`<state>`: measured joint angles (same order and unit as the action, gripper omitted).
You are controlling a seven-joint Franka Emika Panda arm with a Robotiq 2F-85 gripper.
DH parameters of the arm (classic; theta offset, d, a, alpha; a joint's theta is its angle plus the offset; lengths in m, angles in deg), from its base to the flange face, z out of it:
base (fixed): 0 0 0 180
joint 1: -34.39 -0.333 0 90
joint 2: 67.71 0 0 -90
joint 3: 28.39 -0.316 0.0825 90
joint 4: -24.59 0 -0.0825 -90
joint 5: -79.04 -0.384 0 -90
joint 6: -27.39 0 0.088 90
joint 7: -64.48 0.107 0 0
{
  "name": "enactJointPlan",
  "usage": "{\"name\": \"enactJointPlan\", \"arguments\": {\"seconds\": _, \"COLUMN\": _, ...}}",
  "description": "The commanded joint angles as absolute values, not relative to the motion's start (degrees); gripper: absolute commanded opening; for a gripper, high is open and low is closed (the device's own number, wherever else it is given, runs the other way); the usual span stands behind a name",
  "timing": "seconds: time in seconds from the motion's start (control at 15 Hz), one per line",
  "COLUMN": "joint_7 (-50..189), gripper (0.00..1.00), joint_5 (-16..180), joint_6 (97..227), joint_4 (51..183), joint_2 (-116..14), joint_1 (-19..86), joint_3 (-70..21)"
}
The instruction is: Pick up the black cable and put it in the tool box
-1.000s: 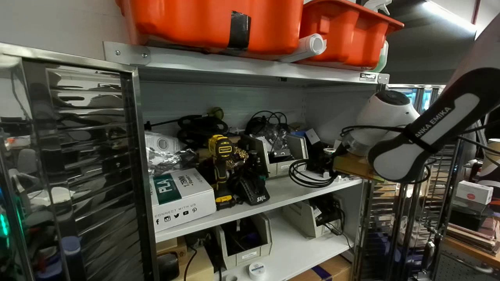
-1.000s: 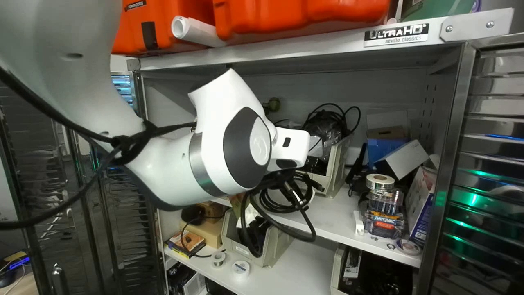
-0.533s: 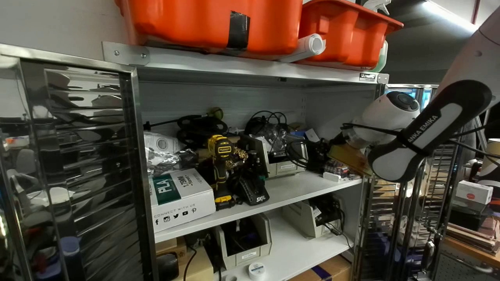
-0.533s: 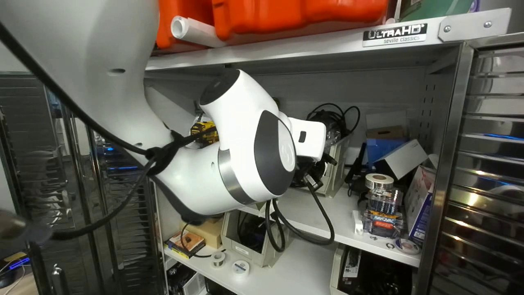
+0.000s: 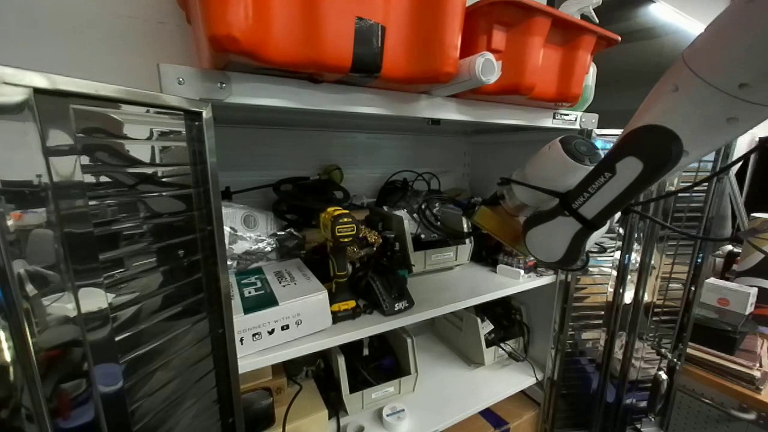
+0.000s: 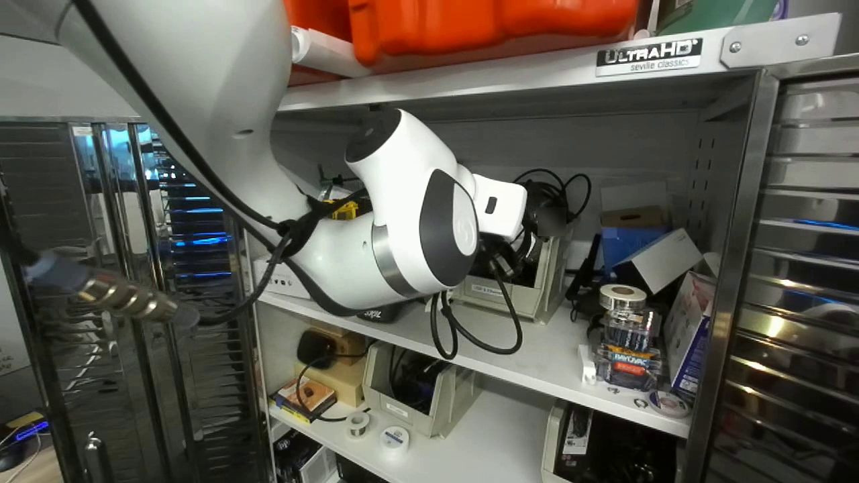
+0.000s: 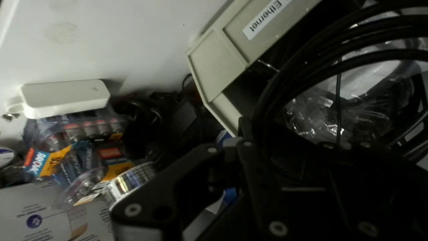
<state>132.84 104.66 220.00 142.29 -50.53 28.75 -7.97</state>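
Over at the left on the counter (image 5: 462, 282) sits the PLA box (image 5: 282, 303), then the yellow-and-black drill (image 5: 340, 258) with a black SKIL-marked unit (image 5: 384, 291) just beside it: spectators, all three. Next along, centre stage, comes the light-grey tool box (image 5: 443, 257), and in line with its mouth, the black cable (image 7: 291, 78), coiled in loose loops. Do those loops touch what lies inside? Can't say from here. Just right of them, the gripper (image 7: 284, 147), closed on the black cable by my reading, though its very tips are lost in the dark. Farther right, a white plastic block (image 5: 509, 272) and a pack of batteries (image 6: 627, 359).

So where's the danger? That tool box looks crowded, with a clear plastic bag (image 7: 311, 115) in it and a tangle of black cords (image 5: 399, 192) rising at its far end. Let go here and the black cable could ride on top, then spring or slide out over the low near lip. A loop might also hook those standing cords.

Now the cameras split the work! Wrist view: loops strand by strand against the bag, and "Ethernet" readable on the label (image 7: 267, 18). In an exterior view the arm (image 6: 402, 201) hides the gripper's tips, yet there a cord (image 6: 519, 332) droops below the wrist, likely the arm's own wiring, one more thing to snag.
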Motion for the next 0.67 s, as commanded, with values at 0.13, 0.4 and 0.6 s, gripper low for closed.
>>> {"name": "enactJointPlan", "arguments": {"seconds": 0.13, "joint_7": 134.63, "gripper": 0.1, "joint_5": 99.57, "joint_6": 216.55, "joint_4": 131.39, "joint_2": -45.31, "joint_1": 27.2, "joint_3": -7.41}}
{"name": "enactJointPlan", "arguments": {"seconds": 0.4, "joint_7": 134.32, "gripper": 0.1, "joint_5": 99.15, "joint_6": 209.59, "joint_4": 125.76, "joint_2": -40.51, "joint_1": 27.31, "joint_3": -7.53}}
{"name": "enactJointPlan", "arguments": {"seconds": 0.6, "joint_7": 134.61, "gripper": 0.1, "joint_5": 99.06, "joint_6": 204.76, "joint_4": 121.52, "joint_2": -36.68, "joint_1": 27.44, "joint_3": -7.58}}
